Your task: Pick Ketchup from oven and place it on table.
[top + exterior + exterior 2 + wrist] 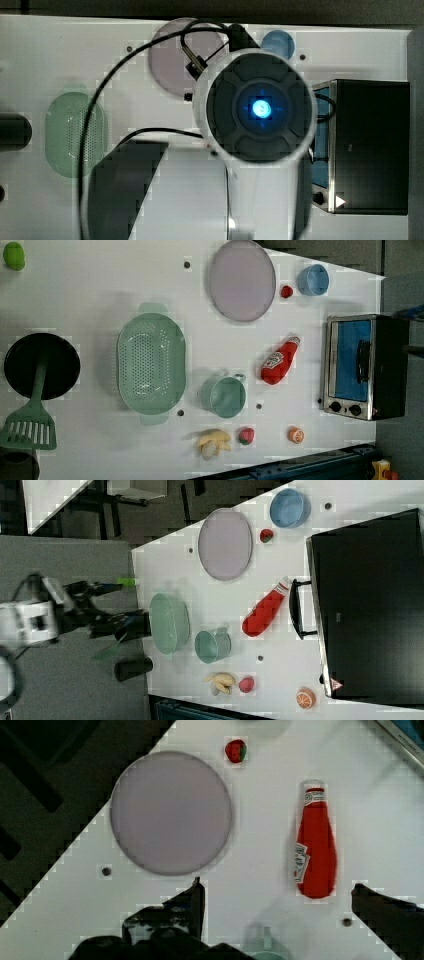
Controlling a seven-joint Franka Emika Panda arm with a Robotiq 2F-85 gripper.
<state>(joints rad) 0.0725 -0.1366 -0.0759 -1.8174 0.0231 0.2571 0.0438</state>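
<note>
The Ketchup (277, 362) is a red bottle with a white cap, lying on its side on the white table (100, 295) just in front of the oven (360, 367). Its cap points toward the oven's closed glass door. In the right view the Ketchup (262, 612) lies beside the oven's (370, 605) dark handle. My gripper (278, 886) hangs open above the table (260, 845), fingers (192, 900) spread wide with nothing between them. The Ketchup (315, 850) lies far below the fingertips. In the top view my arm's round housing hides the bottle next to the oven (370, 145).
A lilac plate (242, 280), a strawberry (286, 291) and a blue bowl (312, 280) lie near the oven. A teal cup (225, 396) and green colander (150, 362) sit close to the bottle. A banana (214, 442), orange slice (295, 434), black pan (42, 365) and spatula lie further off.
</note>
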